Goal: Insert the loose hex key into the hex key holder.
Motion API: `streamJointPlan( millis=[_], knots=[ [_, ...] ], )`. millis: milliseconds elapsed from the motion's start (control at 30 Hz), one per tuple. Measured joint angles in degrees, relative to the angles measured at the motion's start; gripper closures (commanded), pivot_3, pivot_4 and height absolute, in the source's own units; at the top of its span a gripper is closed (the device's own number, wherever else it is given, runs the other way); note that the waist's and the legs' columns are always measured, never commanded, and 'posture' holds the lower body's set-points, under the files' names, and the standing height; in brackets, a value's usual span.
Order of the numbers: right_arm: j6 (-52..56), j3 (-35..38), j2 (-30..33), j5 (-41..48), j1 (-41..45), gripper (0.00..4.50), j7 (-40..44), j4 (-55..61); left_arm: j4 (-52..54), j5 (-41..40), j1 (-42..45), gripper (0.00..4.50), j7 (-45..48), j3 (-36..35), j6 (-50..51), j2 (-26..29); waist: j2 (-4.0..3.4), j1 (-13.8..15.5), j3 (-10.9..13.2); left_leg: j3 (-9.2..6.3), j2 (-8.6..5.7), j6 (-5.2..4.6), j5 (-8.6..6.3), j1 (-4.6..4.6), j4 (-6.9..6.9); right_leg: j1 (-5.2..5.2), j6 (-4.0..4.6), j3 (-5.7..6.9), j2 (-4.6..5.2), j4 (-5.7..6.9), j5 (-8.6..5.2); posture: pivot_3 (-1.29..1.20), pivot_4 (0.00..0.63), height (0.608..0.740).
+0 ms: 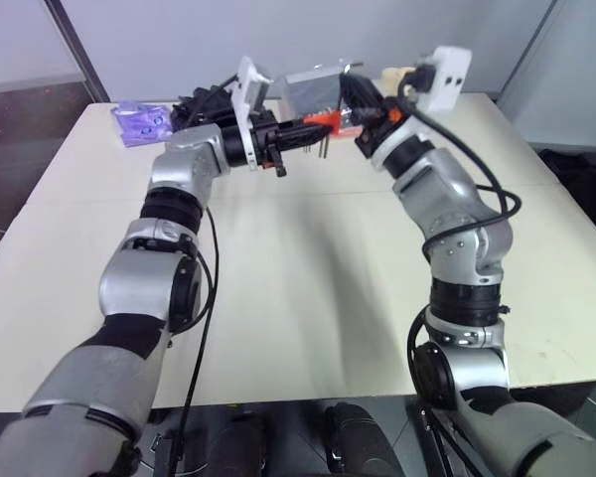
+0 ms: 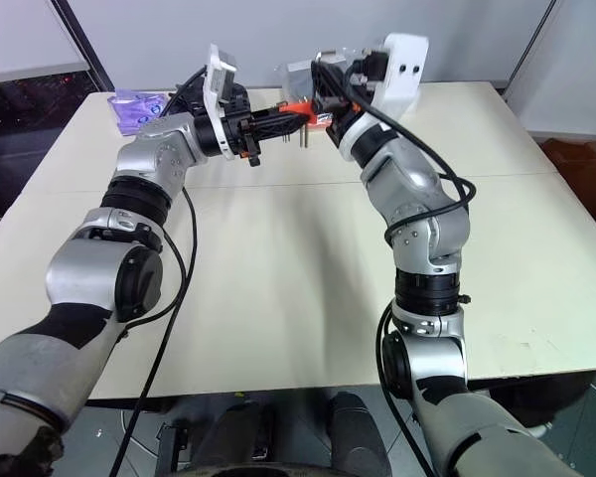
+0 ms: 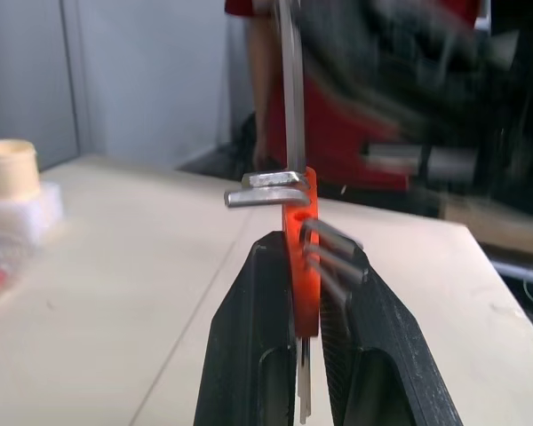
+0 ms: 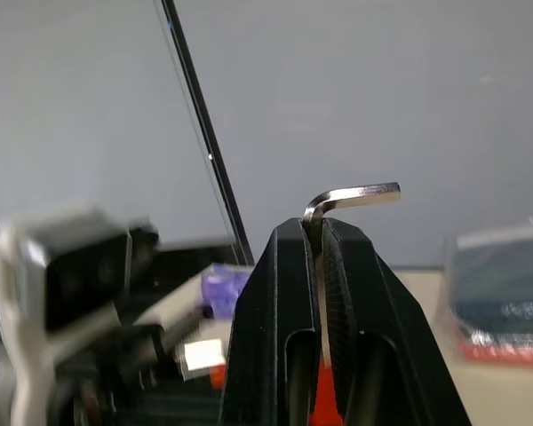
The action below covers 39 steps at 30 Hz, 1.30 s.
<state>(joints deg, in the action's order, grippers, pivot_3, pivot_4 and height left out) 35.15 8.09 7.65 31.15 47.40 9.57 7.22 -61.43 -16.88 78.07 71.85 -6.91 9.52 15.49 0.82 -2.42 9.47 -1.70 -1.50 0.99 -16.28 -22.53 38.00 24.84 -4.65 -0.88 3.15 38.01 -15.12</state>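
Above the far middle of the table, my left gripper (image 1: 300,130) is shut on the hex key holder (image 1: 324,120), a small red-orange block. In the left wrist view the holder (image 3: 300,209) sits edge-on between the black fingers (image 3: 258,302), with short silvery keys sticking out of both sides. My right gripper (image 1: 352,103) comes in from the right and is shut on the loose hex key (image 4: 355,193), whose bent end pokes out past the fingertips. The key's long shaft (image 3: 290,89) runs down to the holder's top edge. I cannot tell whether its tip sits inside a slot.
The beige table (image 1: 308,288) stretches toward me under both arms. At its far left lies a purple packet (image 1: 139,121), and a grey box (image 1: 313,91) stands behind the grippers. A cream roll (image 3: 9,164) rests on the table. A person in red (image 3: 355,133) stands beyond the table.
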Motion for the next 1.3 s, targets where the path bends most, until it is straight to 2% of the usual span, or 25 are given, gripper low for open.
streamJointPlan(
  millis=[367, 400, 433, 633, 800, 1033, 1133, 1300],
  knots=[
    [-0.09, -0.55, 0.40, -0.52, -0.39, 4.46, 0.05, 0.99, -0.02, 0.04, 0.40, 4.50, 0.41, -0.62, 0.03, 0.09, 0.00, 0.01, 0.00, 0.00, 0.00, 0.00, 0.00, 0.00, 0.00, 0.00, 0.00, 0.01, -0.03, 0.00, 0.00, 0.00, 0.150, 0.740],
    [-0.10, -0.61, 0.48, -0.59, -0.38, 3.76, 0.06, 0.99, -0.02, 0.04, 0.39, 4.50, 0.43, -0.63, 0.03, 0.09, 0.00, 0.01, 0.00, 0.00, 0.01, 0.00, 0.00, 0.00, 0.00, 0.00, 0.00, 0.01, -0.03, 0.00, 0.00, 0.00, 0.150, 0.740],
    [-0.05, -0.59, 0.68, -0.75, -0.39, 3.39, -0.07, 0.95, 0.09, 0.04, 0.40, 4.50, 0.55, -0.65, 0.02, 0.09, 0.00, 0.01, 0.00, 0.00, 0.01, 0.00, 0.00, 0.00, 0.00, 0.00, 0.00, 0.01, -0.02, 0.00, 0.00, 0.00, 0.150, 0.740],
    [1.08, -0.58, 2.44, -1.09, -0.63, 0.42, 0.14, 1.04, 0.20, 0.04, 0.40, 4.50, 0.54, -0.71, -0.09, 0.10, 0.00, 0.02, 0.00, 0.00, 0.00, 0.00, 0.00, 0.00, 0.00, 0.00, 0.00, 0.01, -0.02, -0.01, 0.00, 0.00, 0.150, 0.740],
    [5.56, -0.24, 7.04, 1.66, -3.74, 0.42, 3.54, 4.97, 0.17, 0.18, 0.39, 4.50, 0.33, -0.72, -0.76, 0.31, 0.00, 0.15, 0.01, 0.00, 0.00, -0.01, -0.01, -0.02, 0.00, 0.00, 0.00, 0.01, -0.02, -0.04, 0.00, 0.00, 0.150, 0.740],
    [11.81, 2.56, 18.86, 9.36, -7.88, 0.42, 13.30, 12.50, 0.10, 0.62, 0.18, 4.50, 0.43, -0.69, -0.95, 0.89, 0.01, 0.41, 0.01, 0.00, 0.00, -0.06, -0.03, -0.01, 0.01, -0.04, -0.02, 0.04, -0.06, -0.09, -0.01, 0.00, 0.150, 0.740],
    [13.00, 2.47, 23.14, 10.51, -10.73, 0.42, 17.13, 14.17, 2.30, -0.62, -1.61, 4.50, 0.79, -1.02, 3.89, 0.85, 0.02, 0.25, 0.01, 0.00, 0.04, -0.14, -0.08, 0.01, 0.01, -0.07, -0.03, 0.02, -0.14, -0.10, -0.02, 0.00, 0.150, 0.740],
    [12.19, 0.69, 25.38, 9.35, -13.46, 0.42, 19.73, 14.93, 13.77, -3.42, -10.62, 4.50, 0.75, -0.65, 15.05, 0.87, 0.03, -0.04, 0.02, -0.02, 0.16, -0.16, -0.09, 0.03, 0.02, -0.06, -0.02, -0.11, -0.29, -0.08, -0.02, 0.00, 0.150, 0.740]
  ],
)
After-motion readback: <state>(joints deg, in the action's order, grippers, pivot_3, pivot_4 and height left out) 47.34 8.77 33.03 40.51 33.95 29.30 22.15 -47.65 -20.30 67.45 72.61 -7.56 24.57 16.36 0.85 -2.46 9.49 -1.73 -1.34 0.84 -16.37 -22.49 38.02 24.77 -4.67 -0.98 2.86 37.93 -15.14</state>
